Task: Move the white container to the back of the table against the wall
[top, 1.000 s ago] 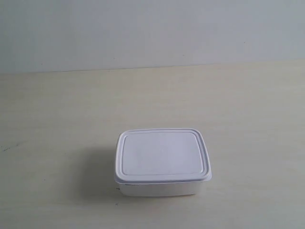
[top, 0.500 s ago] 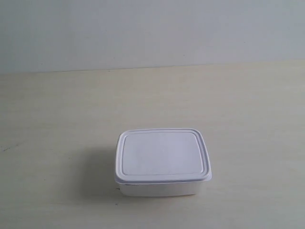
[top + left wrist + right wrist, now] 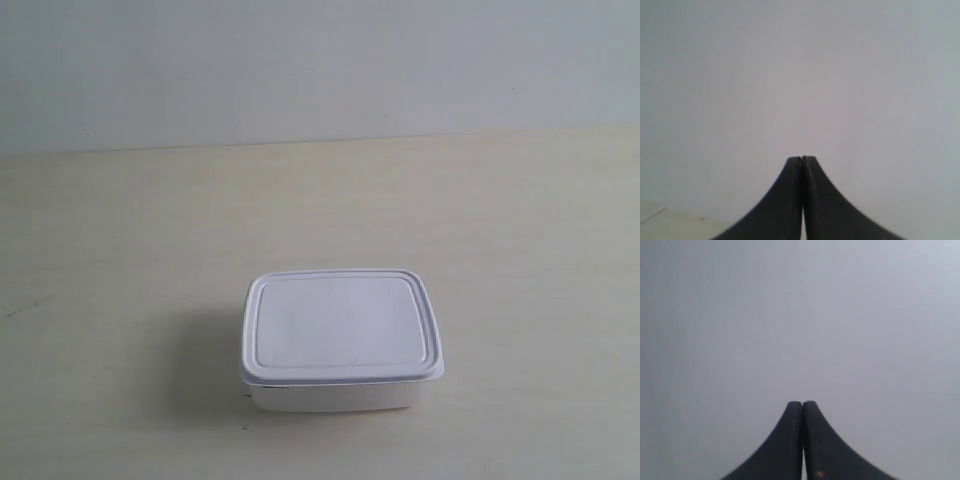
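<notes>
The white container point(image 3: 341, 338), lid on, sits on the beige table point(image 3: 120, 250) toward the near edge of the exterior view, well short of the grey-white wall point(image 3: 320, 60) behind it. No arm appears in the exterior view. In the left wrist view my left gripper point(image 3: 801, 159) is shut, its dark fingers pressed together with nothing between them, facing the wall point(image 3: 800, 75). A corner of the table point(image 3: 670, 222) shows low in that view. My right gripper point(image 3: 802, 403) is shut too and empty, with only wall point(image 3: 800, 315) before it. Neither wrist view shows the container.
Bare table surface runs from the container back to the wall line point(image 3: 320, 140). A faint dark mark point(image 3: 12, 310) lies at the table's far left in the exterior view.
</notes>
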{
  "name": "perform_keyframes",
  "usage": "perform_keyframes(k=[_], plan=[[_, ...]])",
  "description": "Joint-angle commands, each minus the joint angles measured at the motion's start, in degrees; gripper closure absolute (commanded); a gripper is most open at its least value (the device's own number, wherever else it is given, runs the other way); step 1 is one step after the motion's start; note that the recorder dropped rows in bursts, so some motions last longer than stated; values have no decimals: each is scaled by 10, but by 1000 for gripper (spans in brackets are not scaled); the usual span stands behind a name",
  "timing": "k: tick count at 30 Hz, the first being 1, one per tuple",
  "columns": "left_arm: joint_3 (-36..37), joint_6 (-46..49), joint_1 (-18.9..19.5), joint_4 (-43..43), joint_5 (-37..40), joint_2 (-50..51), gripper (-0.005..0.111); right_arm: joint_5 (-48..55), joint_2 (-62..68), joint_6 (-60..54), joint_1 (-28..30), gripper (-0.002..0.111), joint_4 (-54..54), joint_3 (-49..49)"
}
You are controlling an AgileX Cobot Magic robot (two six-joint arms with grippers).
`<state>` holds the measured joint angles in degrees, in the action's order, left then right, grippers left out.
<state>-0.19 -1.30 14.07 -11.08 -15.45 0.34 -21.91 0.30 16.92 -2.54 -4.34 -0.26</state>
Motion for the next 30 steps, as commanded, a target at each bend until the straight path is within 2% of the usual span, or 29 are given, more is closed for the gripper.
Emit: perform_keyframes(k=[1,5,8,11,13,17,20,28,30], plan=[[2,-84,-22,-2,-14,-3,107,-57,-3,118,3,108,-1,3],[2,-102,-44,-2,-14,-3,107,-68,-3,193,3,108,0,3],[2,-237,-60,-2,-14,-3,107,-67,-3,263,3,108,0,3],[2,-383,-72,-2,-14,-3,107,-62,-3,272,3,108,-4,3],[2,-424,-77,-2,-13,-3,107,-49,-3,285,3,108,-8,3],[2,-425,-89,-2,-15,-3,107,5,-3,305,2,108,-87,3],[2,-424,-105,-2,-18,-3,107,58,-3,370,-1,108,-163,3],[2,-424,-155,-1,-22,-3,107,58,12,396,-1,108,-176,3],[2,-424,-168,-1,-22,-3,107,59,33,434,-1,108,-196,3]])
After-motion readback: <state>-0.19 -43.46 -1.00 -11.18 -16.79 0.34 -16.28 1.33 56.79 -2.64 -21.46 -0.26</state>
